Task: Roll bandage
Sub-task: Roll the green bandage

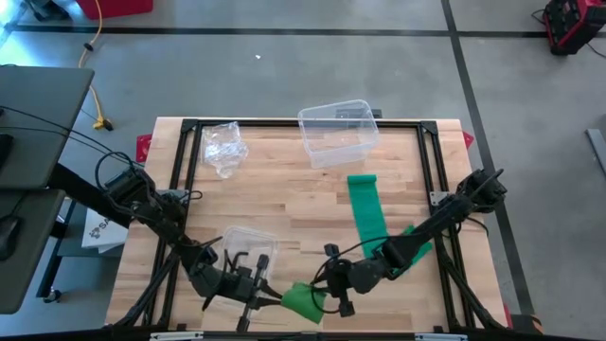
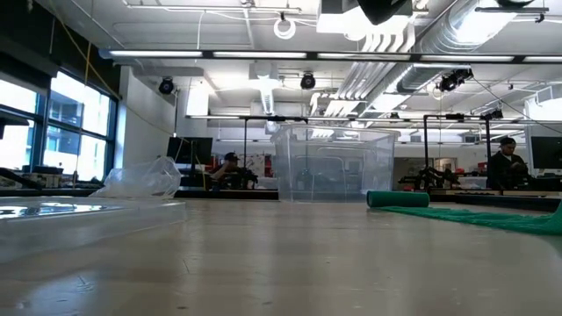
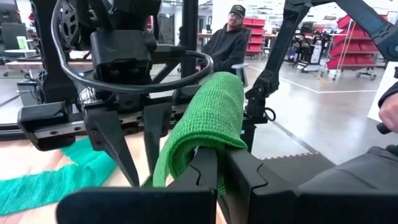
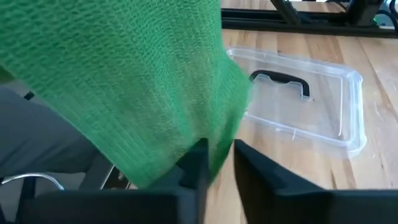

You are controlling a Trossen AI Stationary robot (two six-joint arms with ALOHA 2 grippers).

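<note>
A green bandage (image 1: pixel 365 210) lies on the wooden worktop (image 1: pixel 284 204) as a long strip. Its far end, near the clear plastic bin (image 1: pixel 337 131), looks already turned into a small roll in the low view. A second, lighter green bandage, partly rolled, is held up at the front edge, between the two end effectors. So the rolling seems to be under way; part of the held bandage is still loose and must be wound.

The left end effector (image 1: pixel 270 296) is raised at the front edge, beside the clear lid (image 1: pixel 248 248), and points to the right. Its fingers are closed on the lighter, partly rolled bandage, as the left wrist view shows (image 3: pixel 211 186).

The right end effector (image 1: pixel 331 289) reaches from the right side, with the arm stretched over the strip, and meets the held bandage from the other side. Its fingers (image 4: pixel 194 163) stand slightly apart with green cloth between them; whether they really hold it cannot be told.

A crumpled plastic bag (image 1: pixel 223 145) lies at the far left.
</note>
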